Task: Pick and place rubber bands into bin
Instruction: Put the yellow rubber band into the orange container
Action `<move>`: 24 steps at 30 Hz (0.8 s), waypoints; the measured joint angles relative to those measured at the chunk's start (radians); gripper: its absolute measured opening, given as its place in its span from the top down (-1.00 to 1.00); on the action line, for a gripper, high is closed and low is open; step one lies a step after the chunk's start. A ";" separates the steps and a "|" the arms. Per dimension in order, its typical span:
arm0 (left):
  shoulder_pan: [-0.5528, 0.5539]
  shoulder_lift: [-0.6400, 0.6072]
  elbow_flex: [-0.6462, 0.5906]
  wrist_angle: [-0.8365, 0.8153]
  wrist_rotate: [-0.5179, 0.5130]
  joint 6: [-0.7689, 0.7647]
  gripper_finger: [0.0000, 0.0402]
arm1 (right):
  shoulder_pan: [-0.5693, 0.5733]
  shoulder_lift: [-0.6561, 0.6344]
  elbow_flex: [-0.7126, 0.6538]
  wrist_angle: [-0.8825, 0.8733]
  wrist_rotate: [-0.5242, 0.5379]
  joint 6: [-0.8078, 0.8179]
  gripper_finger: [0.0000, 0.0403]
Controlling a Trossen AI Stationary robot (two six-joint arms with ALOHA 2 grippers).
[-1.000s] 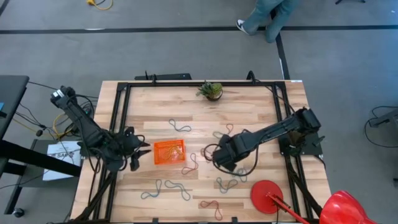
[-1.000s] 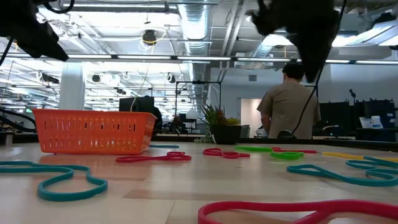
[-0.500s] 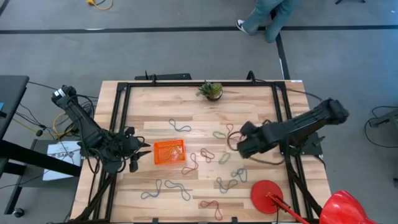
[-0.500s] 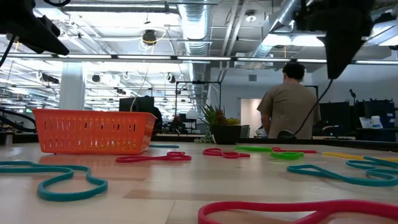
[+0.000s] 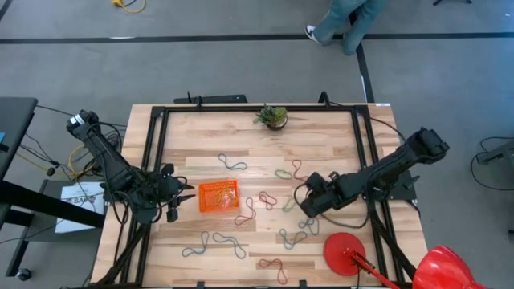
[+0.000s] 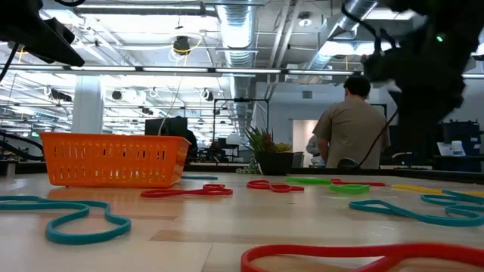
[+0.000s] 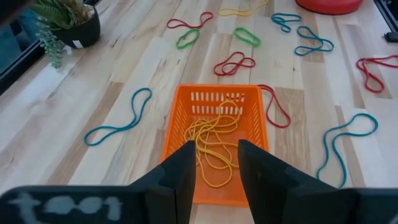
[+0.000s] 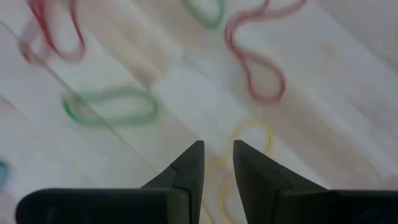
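Note:
The orange mesh bin [image 5: 218,195] stands left of the table's middle and holds thin yellow bands [image 7: 211,140]. Red, green, teal and yellow rubber bands [image 5: 267,198] lie scattered flat on the wood around it. My left gripper [image 5: 183,191] waits open at the bin's left end, its fingers [image 7: 186,171] pointing at the bin. My right gripper [image 5: 303,202] hovers low right of the middle, open by a narrow gap [image 8: 217,146]. A yellow band [image 8: 254,134] lies on the table under its fingertips, with a green band [image 8: 112,102] and a red band [image 8: 258,68] close by.
A small potted plant [image 5: 274,117] stands at the far edge. A flat red disc [image 5: 345,253] lies near the right front corner. Black frame rails [image 5: 152,152] run along the table's sides. A person [image 6: 352,128] stands in the room beyond.
My right gripper has moved a little toward the table's right edge, then come a little toward the near edge and down close to the tabletop. The bands and the bin lie as before.

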 joint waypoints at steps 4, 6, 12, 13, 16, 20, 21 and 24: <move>0.000 0.000 0.000 0.000 0.000 0.000 0.45 | 0.025 0.075 0.000 -0.019 -0.072 0.010 0.61; 0.000 0.000 0.000 0.000 0.000 0.000 0.45 | 0.031 0.106 0.000 -0.019 -0.075 0.018 0.61; 0.000 0.000 0.000 0.000 0.000 0.000 0.45 | 0.004 0.170 0.002 -0.022 -0.151 0.018 0.61; 0.000 0.000 0.000 0.000 0.000 0.000 0.45 | -0.002 0.179 0.002 -0.022 -0.173 0.017 0.61; 0.000 0.000 0.000 0.000 0.000 0.000 0.45 | -0.022 0.195 0.007 -0.020 -0.203 0.000 0.61; 0.000 0.000 0.000 -0.001 0.000 0.000 0.45 | -0.051 0.196 0.006 -0.007 -0.213 0.000 0.61; 0.000 0.000 0.000 -0.001 0.000 0.000 0.45 | -0.060 0.191 0.005 -0.006 -0.220 0.000 0.61; 0.000 0.000 0.000 -0.001 0.000 0.000 0.45 | -0.088 0.195 0.005 -0.006 -0.241 -0.002 0.61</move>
